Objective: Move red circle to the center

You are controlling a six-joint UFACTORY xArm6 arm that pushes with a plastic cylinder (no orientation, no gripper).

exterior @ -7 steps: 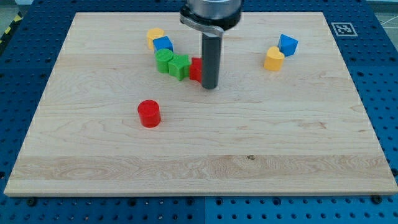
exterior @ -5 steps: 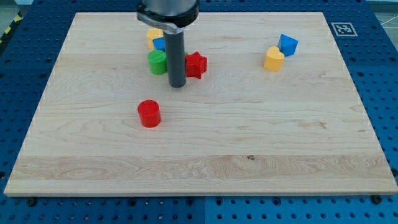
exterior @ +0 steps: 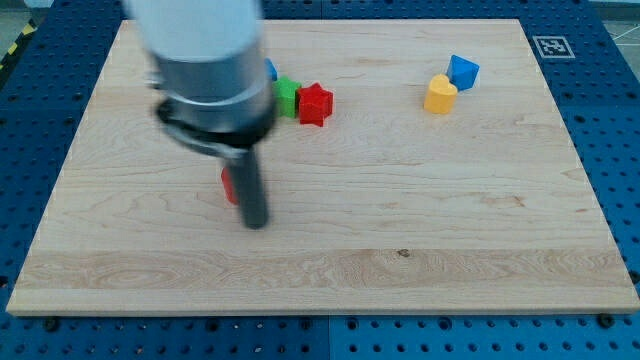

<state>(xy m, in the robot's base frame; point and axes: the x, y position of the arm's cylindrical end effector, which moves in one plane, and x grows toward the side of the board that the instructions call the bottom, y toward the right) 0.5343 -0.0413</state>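
Observation:
The red circle lies left of the board's middle, mostly hidden behind my rod; only its left edge shows. My tip rests on the board just below and to the right of the red circle, very close to it. The arm is blurred and covers the upper left of the board. A red star lies toward the view's top with a green block touching its left side. A bit of a blue block shows beside the arm.
A yellow heart-shaped block and a blue block lie together at the upper right. The wooden board sits on a blue perforated table. A marker tag lies off the board's top right corner.
My rod has swung from beside the red star down and left to the red circle, now covering most of it. The yellow block and one green block are now hidden behind the arm.

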